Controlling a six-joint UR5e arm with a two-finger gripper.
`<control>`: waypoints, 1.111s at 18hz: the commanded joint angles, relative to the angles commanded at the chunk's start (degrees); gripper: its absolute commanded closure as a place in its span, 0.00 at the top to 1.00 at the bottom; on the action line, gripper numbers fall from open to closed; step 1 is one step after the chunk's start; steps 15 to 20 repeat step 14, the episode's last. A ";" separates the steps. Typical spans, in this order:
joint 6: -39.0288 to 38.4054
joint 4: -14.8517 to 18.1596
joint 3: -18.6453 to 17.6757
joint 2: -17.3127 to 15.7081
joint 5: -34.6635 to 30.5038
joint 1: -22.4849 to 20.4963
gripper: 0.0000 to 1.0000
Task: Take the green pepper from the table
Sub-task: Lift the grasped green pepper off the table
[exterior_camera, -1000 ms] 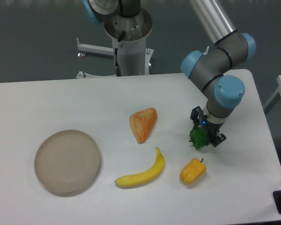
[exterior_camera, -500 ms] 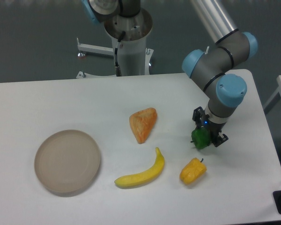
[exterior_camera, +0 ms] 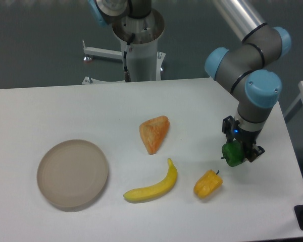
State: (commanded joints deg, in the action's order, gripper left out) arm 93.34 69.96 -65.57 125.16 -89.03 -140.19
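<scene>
The green pepper (exterior_camera: 233,154), small and glossy, sits between the black fingers of my gripper (exterior_camera: 235,155), which is shut on it at the right side of the white table (exterior_camera: 65,111). The arm's grey and blue wrist rises straight above it. The pepper hangs well above the tabletop.
A yellow-orange pepper (exterior_camera: 208,183) lies just down and left of the gripper. A banana (exterior_camera: 152,187) lies at the front centre, an orange wedge-shaped piece (exterior_camera: 154,133) behind it, and a tan plate (exterior_camera: 72,173) at the left. The table's right edge is close to the arm.
The gripper, still shut on the green pepper, has moved to the right and slightly toward the front, carrying the pepper along. The other objects have not moved.
</scene>
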 joint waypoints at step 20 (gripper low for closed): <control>0.44 -0.18 2.03 1.06 -0.88 -0.09 0.53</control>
